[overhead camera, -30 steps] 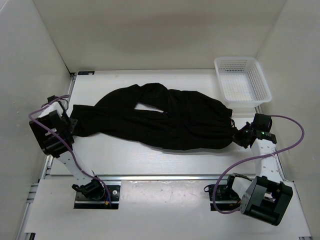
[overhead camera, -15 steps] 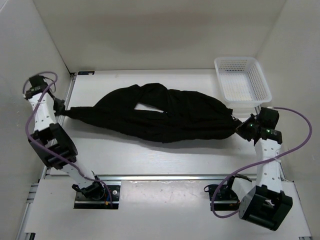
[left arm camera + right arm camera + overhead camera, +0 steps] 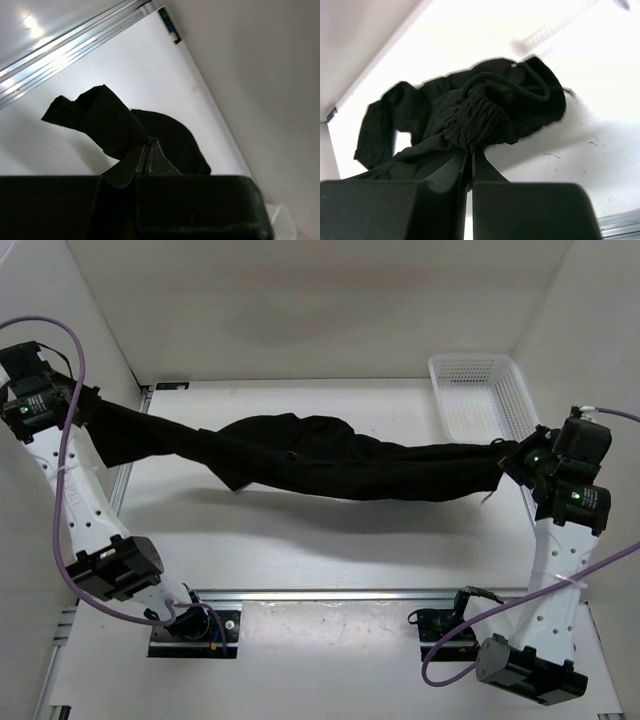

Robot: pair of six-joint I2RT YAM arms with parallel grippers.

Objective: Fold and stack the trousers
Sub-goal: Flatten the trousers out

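Note:
The black trousers [image 3: 330,460] hang stretched in a long band above the table between both arms, sagging in the middle. My left gripper [image 3: 88,405] is raised at the far left and is shut on a leg end; in the left wrist view the fabric [image 3: 107,125] bunches at my closed fingertips [image 3: 147,146]. My right gripper [image 3: 512,455] is raised at the right and is shut on the gathered waistband [image 3: 480,122], whose drawstring loop shows above it. The right gripper [image 3: 470,152] has its jaws pressed together on the cloth.
A white mesh basket [image 3: 484,400] stands at the back right, just beyond the right gripper. White walls enclose the table on the left, back and right. A metal rail [image 3: 330,595] runs along the near edge by the arm bases.
Both arms have lifted and drawn apart, raising the trousers off the table into a band that sags in the middle. The left gripper closed fully on the leg end.

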